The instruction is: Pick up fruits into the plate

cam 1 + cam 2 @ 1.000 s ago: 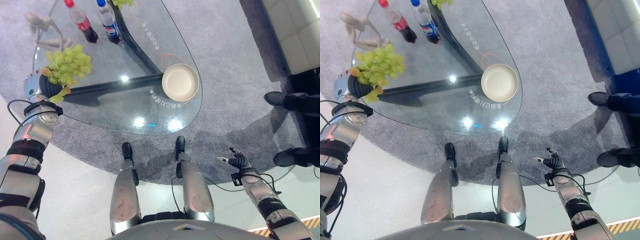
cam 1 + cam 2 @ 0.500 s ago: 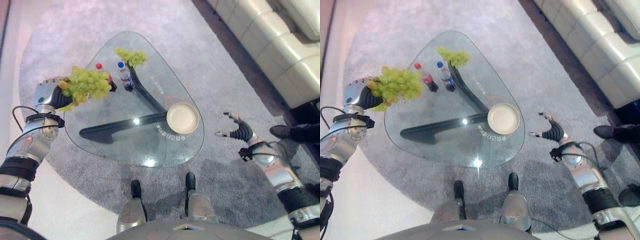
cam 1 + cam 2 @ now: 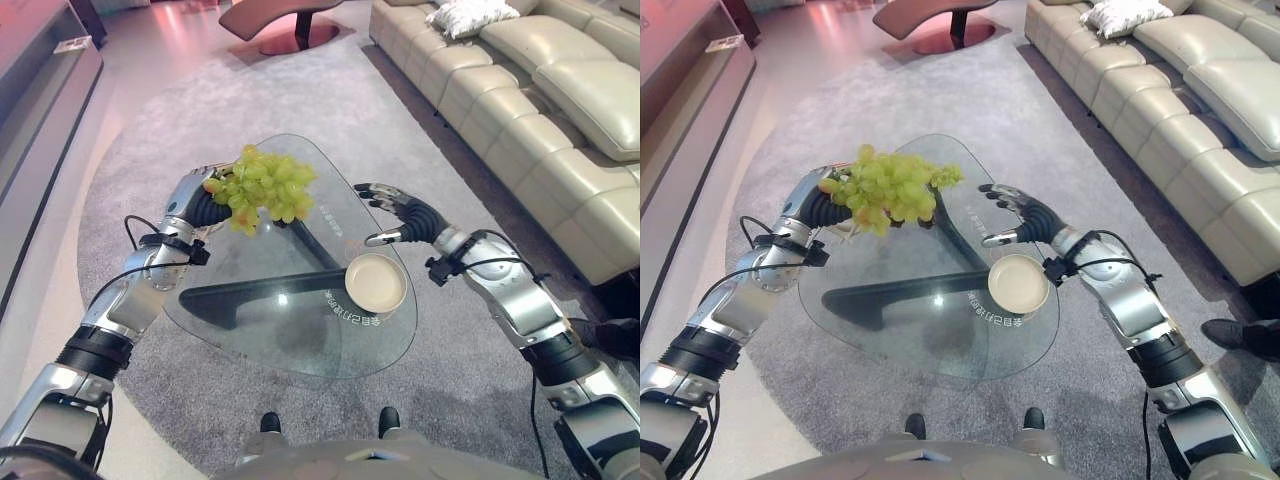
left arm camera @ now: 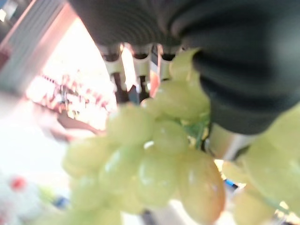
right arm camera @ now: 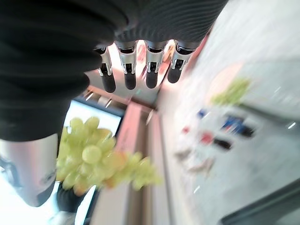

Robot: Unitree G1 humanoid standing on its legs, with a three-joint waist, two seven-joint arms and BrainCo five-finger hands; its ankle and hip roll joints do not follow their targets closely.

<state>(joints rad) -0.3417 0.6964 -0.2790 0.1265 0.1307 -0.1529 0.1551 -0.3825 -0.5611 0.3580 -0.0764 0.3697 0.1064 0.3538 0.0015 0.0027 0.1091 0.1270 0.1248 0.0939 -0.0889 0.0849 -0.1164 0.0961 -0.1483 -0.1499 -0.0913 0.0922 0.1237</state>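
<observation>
Plate [image 3: 376, 283]: empty, near corner of the glass table [image 3: 250, 330], below and to the right of the raised fruit.
Right hand [image 3: 405, 216]: fingers spread and holding nothing, hovering just beyond the plate.
Left hand [image 3: 205, 205]: fingers curled round the grapes [image 3: 262, 186], lifted clear above the table's far side.
Grapes, handling: probably light, soft and easily bruised; loose berries may drop, so hold near the stem, as seems the case now.
Second bunch [image 5: 230, 91]: lying on the table beside the bottles [image 5: 220, 136].
Sofa [image 3: 520, 110]: far right.
</observation>
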